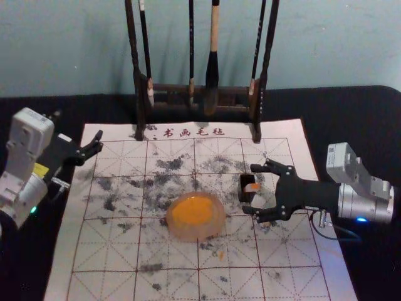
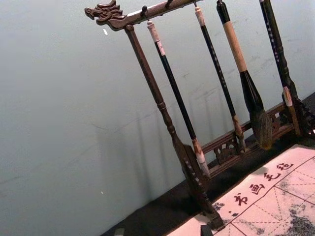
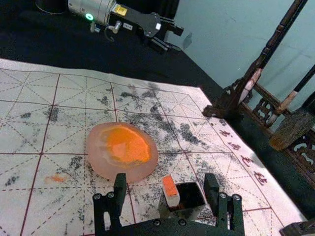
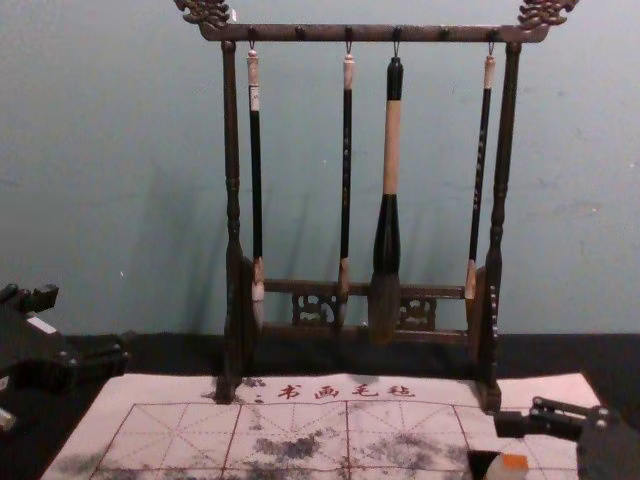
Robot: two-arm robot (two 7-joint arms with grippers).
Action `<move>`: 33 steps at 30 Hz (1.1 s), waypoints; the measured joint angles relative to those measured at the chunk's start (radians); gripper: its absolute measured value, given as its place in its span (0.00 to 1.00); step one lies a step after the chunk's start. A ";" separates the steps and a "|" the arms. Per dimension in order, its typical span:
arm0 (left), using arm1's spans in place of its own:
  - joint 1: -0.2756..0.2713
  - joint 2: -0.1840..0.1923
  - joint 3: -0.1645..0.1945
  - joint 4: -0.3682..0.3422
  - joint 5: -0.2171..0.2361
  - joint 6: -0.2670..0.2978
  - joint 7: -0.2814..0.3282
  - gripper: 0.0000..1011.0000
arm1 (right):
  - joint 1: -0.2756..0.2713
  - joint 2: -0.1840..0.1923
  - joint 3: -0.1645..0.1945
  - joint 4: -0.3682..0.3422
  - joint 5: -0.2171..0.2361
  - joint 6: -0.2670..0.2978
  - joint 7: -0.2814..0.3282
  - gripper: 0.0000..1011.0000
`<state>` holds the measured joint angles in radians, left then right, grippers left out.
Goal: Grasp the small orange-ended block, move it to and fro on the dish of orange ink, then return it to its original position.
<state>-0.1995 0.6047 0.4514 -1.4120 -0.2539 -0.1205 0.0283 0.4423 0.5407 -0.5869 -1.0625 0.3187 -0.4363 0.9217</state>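
My right gripper (image 1: 252,189) reaches in from the right of the mat, its two fingers apart on either side of the small white block (image 1: 252,187) with the orange end. That block leans in a small black holder (image 1: 243,195). In the right wrist view, the orange-ended block (image 3: 171,191) and dark holder (image 3: 192,195) lie between the spread fingers of the right gripper (image 3: 165,180), not gripped. The pinkish dish (image 1: 195,233) of orange ink sits left of them. Parked at the mat's left edge, the left gripper (image 1: 98,143) is open; the left wrist view shows its fingertips (image 2: 206,230).
A dark wooden rack (image 1: 200,91) with several hanging brushes stands behind the mat, before the wall. Ink-stained gridded paper (image 1: 106,251) lies under the dish and holder, on a black table cover (image 1: 37,263).
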 joint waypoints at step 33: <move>0.000 0.000 0.000 0.000 0.000 0.000 0.000 0.99 | 0.000 0.000 0.001 0.000 -0.001 0.002 -0.003 0.41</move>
<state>-0.1995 0.6047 0.4514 -1.4120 -0.2539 -0.1205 0.0283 0.4421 0.5406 -0.5862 -1.0625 0.3179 -0.4339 0.9189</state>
